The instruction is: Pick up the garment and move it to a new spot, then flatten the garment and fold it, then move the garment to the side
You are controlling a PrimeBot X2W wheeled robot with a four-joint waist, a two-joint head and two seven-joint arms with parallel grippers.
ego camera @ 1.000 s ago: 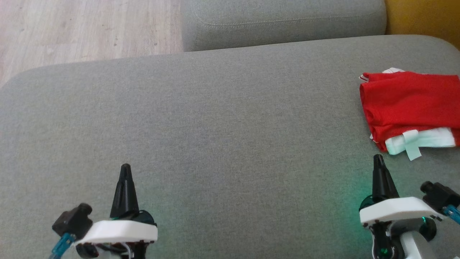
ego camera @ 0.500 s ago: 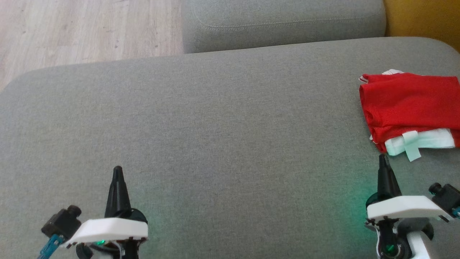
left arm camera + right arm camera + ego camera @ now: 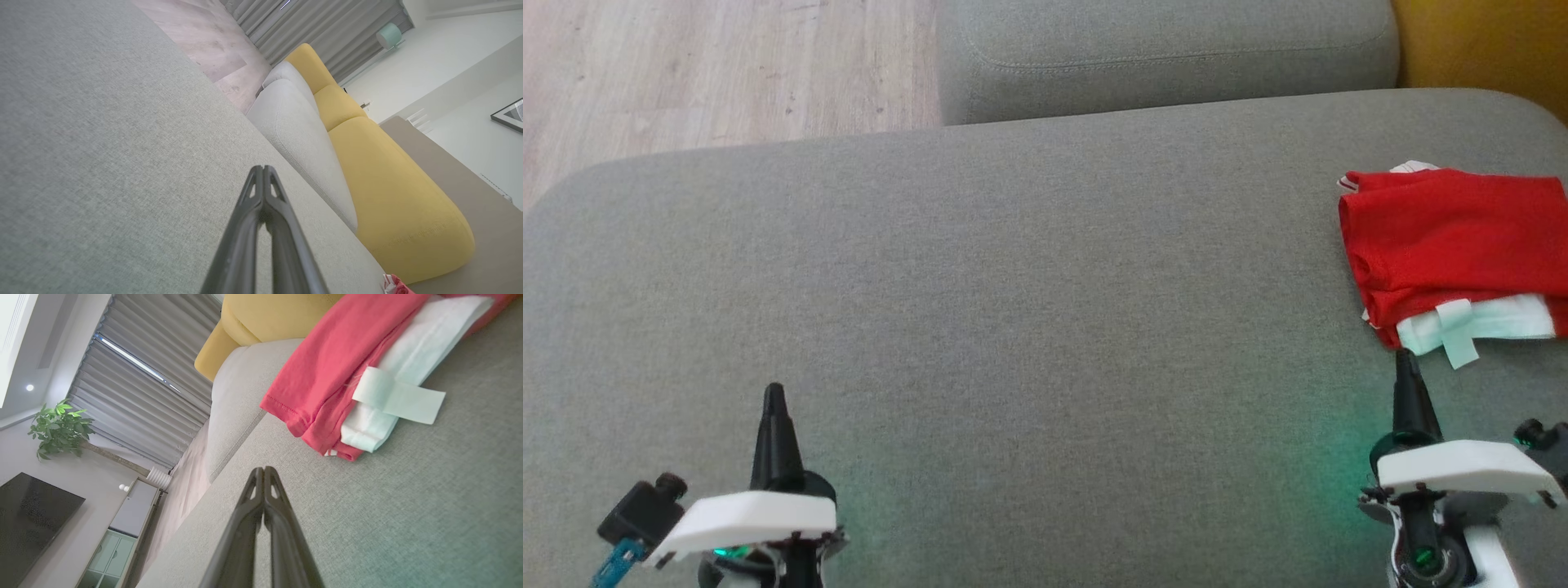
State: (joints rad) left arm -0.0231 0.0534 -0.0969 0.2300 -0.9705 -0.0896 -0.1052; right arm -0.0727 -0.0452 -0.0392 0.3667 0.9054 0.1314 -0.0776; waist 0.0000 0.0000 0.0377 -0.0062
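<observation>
The folded red knit garment with white trim (image 3: 1445, 237) lies at the right end of the broad grey fabric cushion (image 3: 1013, 286); the right gripper (image 3: 1404, 359), pinched closed and empty, hovers at the cushion's near right, just beside the garment; the left gripper (image 3: 774, 394), likewise closed and empty, hangs over the cushion's near left; a stray nudge from the right fingers could spoil the fold, or perhaps tip it off the cushion's edge, which is out of frame.

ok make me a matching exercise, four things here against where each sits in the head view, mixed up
1 garment
2 left gripper
3 right gripper
4 wooden floor

a upper left corner
b lower right, fingers shut, tip just short of the garment
c far right, folded, red and white
d lower left, fingers shut

Pairs: 1-c, 2-d, 3-b, 4-a
</observation>
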